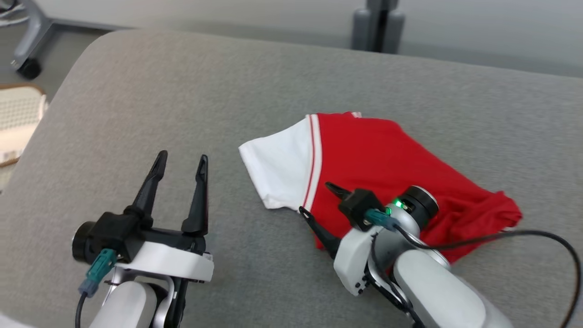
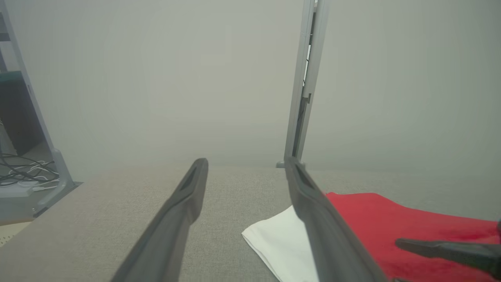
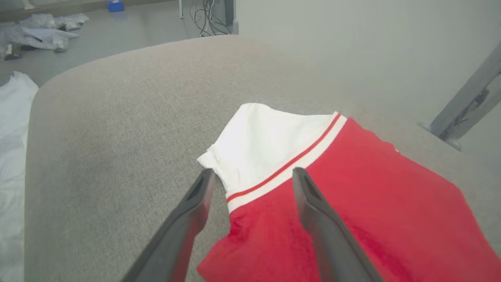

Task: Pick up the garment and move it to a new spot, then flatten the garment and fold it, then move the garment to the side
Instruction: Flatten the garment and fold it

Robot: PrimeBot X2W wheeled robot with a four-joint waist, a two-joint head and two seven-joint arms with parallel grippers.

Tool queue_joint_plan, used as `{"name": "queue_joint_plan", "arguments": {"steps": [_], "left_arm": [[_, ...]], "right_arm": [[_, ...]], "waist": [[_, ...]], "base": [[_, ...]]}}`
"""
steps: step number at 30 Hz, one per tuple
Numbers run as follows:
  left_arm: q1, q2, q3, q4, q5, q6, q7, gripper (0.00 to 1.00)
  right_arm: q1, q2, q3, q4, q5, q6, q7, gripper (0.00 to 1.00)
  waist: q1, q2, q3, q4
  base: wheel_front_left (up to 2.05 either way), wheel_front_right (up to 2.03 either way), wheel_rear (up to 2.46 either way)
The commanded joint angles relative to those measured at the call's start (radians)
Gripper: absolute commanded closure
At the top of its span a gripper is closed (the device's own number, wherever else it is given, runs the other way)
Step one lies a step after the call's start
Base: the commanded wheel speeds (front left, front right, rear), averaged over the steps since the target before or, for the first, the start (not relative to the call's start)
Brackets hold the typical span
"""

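Counting one garment (image 1: 378,155), plus left gripper (image 1: 182,157) and right gripper (image 1: 315,197), fingers (image 1: 148,189) spread.

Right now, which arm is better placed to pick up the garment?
The right. The right fingers are open over the edge of the garment; the left fingers are open above bare cushion beside it.

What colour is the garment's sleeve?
The sleeve is white, red-striped at its seam; right wrist view shows it best.
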Motion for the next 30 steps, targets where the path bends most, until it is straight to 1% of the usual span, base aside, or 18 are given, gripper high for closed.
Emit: {"name": "queue_joint_plan", "arguments": {"steps": [1, 4, 8, 9, 12, 15, 16, 18, 21, 25, 29, 30], "left_arm": [[-0.034, -0.014, -0.008, 0.024, -0.005, -0.019, -0.013, 0.0], [-0.059, -0.033, -0.018, 0.057, -0.003, -0.037, -0.026, 0.0], [-0.084, -0.06, -0.026, 0.096, 0.001, -0.059, -0.037, 0.0], [-0.084, -0.06, -0.026, 0.096, 0.001, -0.059, -0.037, 0.0], [-0.097, -0.075, -0.023, 0.119, 0.005, -0.074, -0.041, 0.0], [-0.112, -0.082, -0.016, 0.137, 0.011, -0.086, -0.043, 0.0], [-0.117, -0.084, -0.013, 0.14, 0.014, -0.089, -0.043, 0.0], [-0.118, -0.089, -0.005, 0.144, 0.019, -0.095, -0.044, 0.0], [-0.118, -0.095, 0.011, 0.142, 0.032, -0.106, -0.044, 0.0], [-0.108, -0.093, 0.031, 0.142, 0.046, -0.113, -0.045, 0.0], [-0.089, -0.082, 0.049, 0.145, 0.06, -0.117, -0.044, 0.0], [-0.085, -0.08, 0.049, 0.145, 0.063, -0.119, -0.045, 0.0]], "right_arm": [[-0.06, -0.008, 0.037, 0.069, 0.009, 0.0, 0.001, 0.0], [-0.136, -0.015, 0.114, 0.173, 0.018, 0.0, 0.022, 0.0], [-0.228, -0.021, 0.212, 0.306, 0.035, 0.0, 0.094, 0.0], [-0.228, -0.021, 0.212, 0.306, 0.035, 0.0, 0.094, 0.0], [-0.277, -0.021, 0.277, 0.383, 0.049, 0.0, 0.14, 0.0], [-0.319, -0.022, 0.323, 0.434, 0.076, 0.0, 0.168, 0.0], [-0.331, -0.021, 0.329, 0.44, 0.087, 0.0, 0.163, 0.51], [-0.351, -0.019, 0.337, 0.448, 0.107, -0.001, 0.149, 1.0], [-0.364, -0.017, 0.335, 0.439, 0.137, -0.001, 0.122, 1.0], [-0.363, -0.009, 0.286, 0.366, 0.173, -0.001, 0.033, 1.0], [-0.324, -0.003, 0.192, 0.254, 0.207, 0.0, -0.065, 1.0], [-0.311, -0.004, 0.153, 0.227, 0.205, 0.0, -0.088, 1.0]], "waist": [[-0.0001, 0.0, 0.074, 0.087], [-0.0001, 0.0, 0.1, 0.12], [-0.0001, 0.0, 0.124, 0.145], [-0.0001, 0.0, 0.124, 0.145], [-0.0001, 0.0, 0.135, 0.149], [-0.0001, 0.0, 0.143, 0.146], [-0.0001, 0.0, 0.145, 0.143], [-0.0001, 0.0, 0.146, 0.134], [-0.0001, 0.0, 0.145, 0.113], [-0.0001, 0.0, 0.131, 0.07], [-0.0001, 0.0, 0.102, 0.007], [-0.0001, 0.0, 0.095, -0.008]], "base": [[0.0, 0.0, 0.0], [0.0, 0.0, 0.0], [0.0, 0.0, 0.0], [0.0, 0.0, 0.0], [0.0, 0.0, 0.0], [0.0, 0.0, 0.0], [0.0, 0.0, 0.0], [0.0, 0.0, 0.0], [0.0, 0.0, 0.0], [0.0, 0.0, 0.0], [0.0, 0.0, 0.0], [0.0, 0.0, 0.0]]}}
